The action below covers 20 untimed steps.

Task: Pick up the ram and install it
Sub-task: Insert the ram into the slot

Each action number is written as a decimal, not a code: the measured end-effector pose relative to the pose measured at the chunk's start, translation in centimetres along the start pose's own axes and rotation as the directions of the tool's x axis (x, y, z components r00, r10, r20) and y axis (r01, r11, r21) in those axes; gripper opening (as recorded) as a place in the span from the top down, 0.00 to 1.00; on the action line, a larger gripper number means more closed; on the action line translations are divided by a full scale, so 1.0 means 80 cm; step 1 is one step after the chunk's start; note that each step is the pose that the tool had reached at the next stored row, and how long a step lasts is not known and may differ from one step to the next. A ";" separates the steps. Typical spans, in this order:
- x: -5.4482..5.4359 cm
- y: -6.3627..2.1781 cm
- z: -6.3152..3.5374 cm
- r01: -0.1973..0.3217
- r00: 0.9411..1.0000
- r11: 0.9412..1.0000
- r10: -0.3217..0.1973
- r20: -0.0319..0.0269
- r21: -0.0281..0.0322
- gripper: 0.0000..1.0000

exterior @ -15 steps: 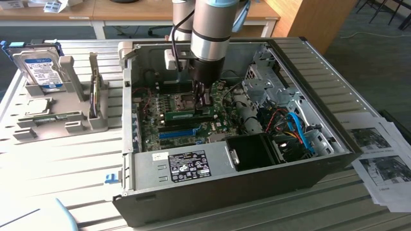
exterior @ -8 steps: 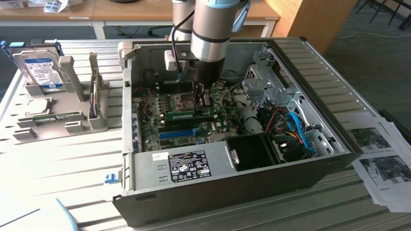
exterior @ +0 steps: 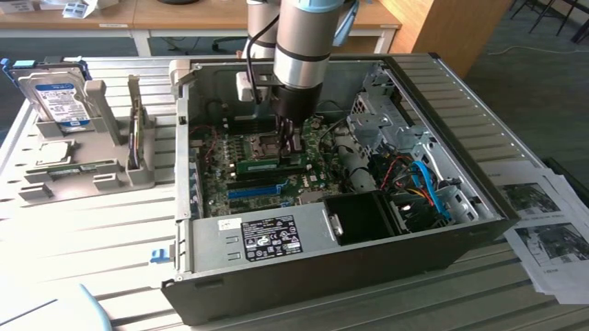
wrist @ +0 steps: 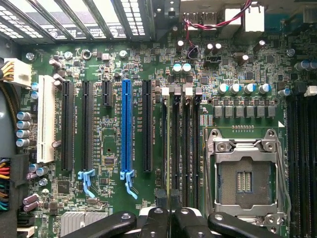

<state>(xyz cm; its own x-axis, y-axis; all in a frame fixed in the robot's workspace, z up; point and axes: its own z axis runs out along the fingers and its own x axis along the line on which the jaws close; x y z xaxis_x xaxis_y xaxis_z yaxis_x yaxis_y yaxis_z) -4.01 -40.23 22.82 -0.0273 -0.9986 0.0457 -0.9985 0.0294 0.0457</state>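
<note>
One black two-fingered gripper [exterior: 294, 145] is clamped on the top edge of the one long thin green circuit-board ram [exterior: 270, 165], standing edge-up just beside the single empty silver CPU socket [wrist: 245, 181] among four black memory slots [wrist: 188, 148]; the ram's seating cannot be made out.

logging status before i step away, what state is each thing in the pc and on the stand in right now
computer case: open, side panel off
gripper: shut, low over the memory slots
ram: on edge at the slots under the gripper, seating unclear
cpu socket: empty
blue expansion slot: empty
hard drive: upright in the grey stand
</note>
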 end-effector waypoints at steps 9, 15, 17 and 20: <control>0.000 0.000 0.001 0.003 1.000 1.000 -0.003 0.000 0.000 0.89; 0.000 0.000 0.001 0.007 1.000 1.000 -0.007 0.000 0.000 0.89; 0.000 0.000 0.001 0.007 1.000 1.000 -0.007 0.000 0.000 0.89; 0.000 0.000 0.001 0.009 1.000 1.000 -0.009 0.000 0.000 0.89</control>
<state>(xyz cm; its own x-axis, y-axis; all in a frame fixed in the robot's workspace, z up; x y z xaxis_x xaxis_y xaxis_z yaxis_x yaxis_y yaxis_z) -4.00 -40.23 22.71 -0.0179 -0.9988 0.0456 -0.9988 0.0200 0.0457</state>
